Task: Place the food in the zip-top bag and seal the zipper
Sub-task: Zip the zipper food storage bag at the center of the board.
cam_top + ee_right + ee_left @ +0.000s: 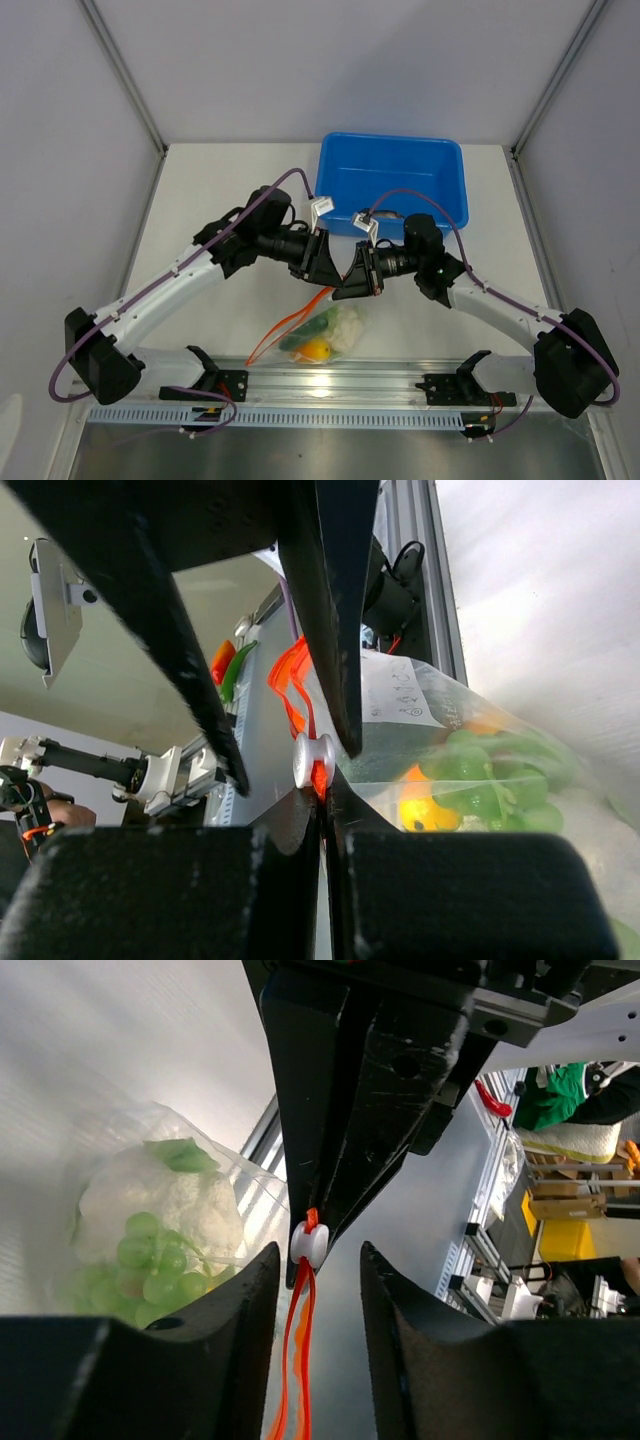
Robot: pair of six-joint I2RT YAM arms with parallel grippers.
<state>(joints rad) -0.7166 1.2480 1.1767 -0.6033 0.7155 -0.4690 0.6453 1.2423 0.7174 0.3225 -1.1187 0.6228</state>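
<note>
Sealing the filled bag (335, 330): right tool (322, 808) clamps the zipper (290, 680); left tool (319, 1256), released, probably must pinch the slider (308, 1243).

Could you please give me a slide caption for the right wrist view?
Right hand pinching the orange zipper by its white slider, food inside the clear bag.

Bin (392, 180) blocks far edge, right of centre. Mid-table, left gripper (322, 280) and right gripper (347, 292) sit nose to nose over bag (340, 335); no way between. Gap of left jaws: zipper (298, 1360) hangs in it. Left side of table (200, 190) free, far-left corner too. Rail (330, 383) lines near edge.
</note>
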